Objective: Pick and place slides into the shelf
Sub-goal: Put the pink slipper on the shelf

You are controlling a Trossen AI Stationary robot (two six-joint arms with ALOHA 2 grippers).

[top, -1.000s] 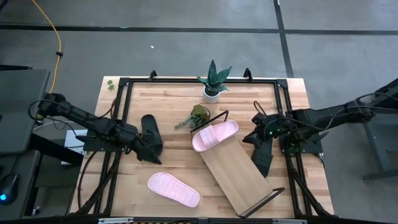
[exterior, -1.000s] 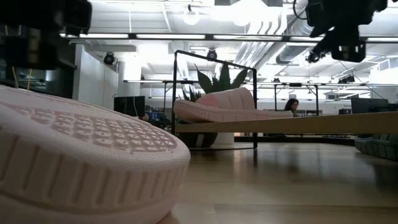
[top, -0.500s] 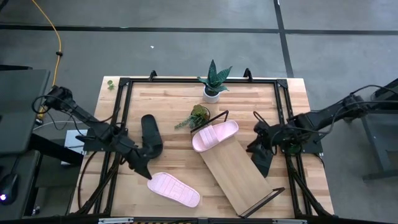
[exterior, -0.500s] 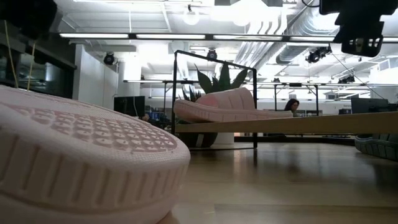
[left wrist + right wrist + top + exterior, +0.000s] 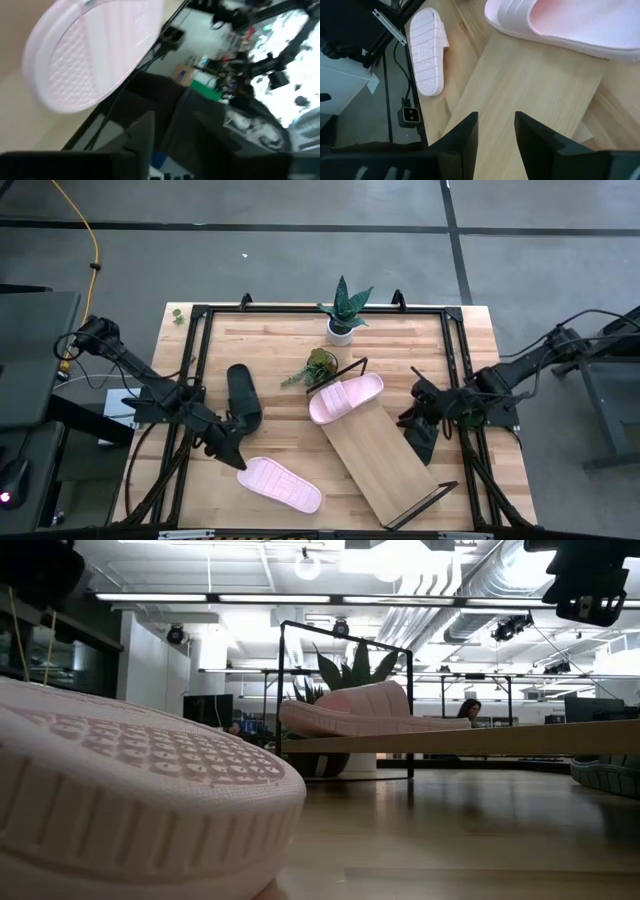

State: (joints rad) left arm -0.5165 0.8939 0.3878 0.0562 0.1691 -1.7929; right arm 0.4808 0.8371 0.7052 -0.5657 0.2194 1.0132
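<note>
left gripper: we see the left gripper (image 5: 235, 457) well above the light wooden tabletop (image 5: 280, 350), its dark fingers (image 5: 142, 135) parted with a clear gap and nothing between them.
pink slide off the shelf: a light pink open-toe slide sandal (image 5: 280, 484) lies sole-up on the tabletop just ahead of the left jaws, its patterned sole (image 5: 95, 55) showing past the fingers; it fills the near side of the low view (image 5: 130, 800).
black slide near the left arm: a black slide sandal (image 5: 243, 394) lies just beside the left jaws, on the side away from the pink one, not touching them as far as we can tell.
right gripper: the right gripper (image 5: 412, 418) stands at the shelf's edge; its two dark fingers (image 5: 465, 135) are partly open and hold nothing.
shelf: the long light-wood board with thin black wire frame ends (image 5: 385, 460) lies slantwise on the tabletop, directly ahead of the right jaws (image 5: 530, 90).
pink slide on the shelf: a second light pink slide sandal (image 5: 345, 397) rests on the shelf's far end, beyond the right jaws (image 5: 570, 22).
black slide by the right arm: a second black slide sandal (image 5: 422, 444) lies beside the shelf, just under the right gripper; we cannot tell whether they touch.
</note>
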